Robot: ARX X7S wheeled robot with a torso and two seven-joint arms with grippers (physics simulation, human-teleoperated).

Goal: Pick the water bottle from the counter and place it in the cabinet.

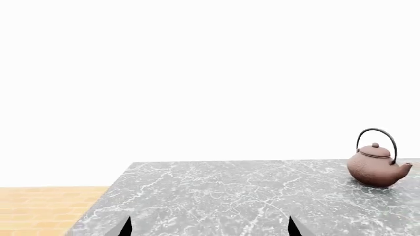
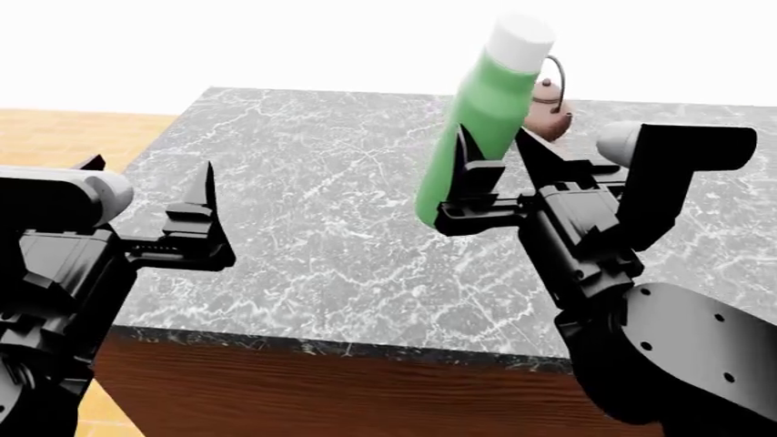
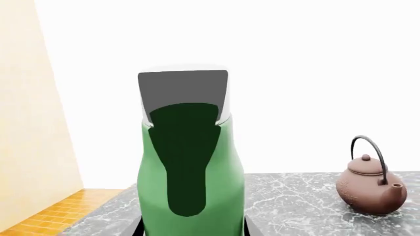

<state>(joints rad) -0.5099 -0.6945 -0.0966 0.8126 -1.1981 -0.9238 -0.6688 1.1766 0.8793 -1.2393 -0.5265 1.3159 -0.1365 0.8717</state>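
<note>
One water bottle [image 2: 486, 118], one teapot [image 2: 549, 111]. My right jaws [image 2: 496, 155] are clamping the bottle, tilted, lifted above the marble surface [image 2: 316, 237]; left jaws [image 2: 200, 214] are hanging spread, empty. Only the right wrist view is showing a beige wall [image 3: 33, 123].

The teapot [image 2: 550, 111] stands at the tabletop's [image 2: 316, 228] far edge, just behind the lifted water bottle [image 2: 479, 118]; marble nearer than the teapot lies open.

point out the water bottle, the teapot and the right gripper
water bottle [image 2: 476, 127], head view, middle of the green body
teapot [image 1: 375, 168], left wrist view, round brown belly
right gripper [image 2: 498, 159], head view, midway between the fingertips clamping the bottle
</note>
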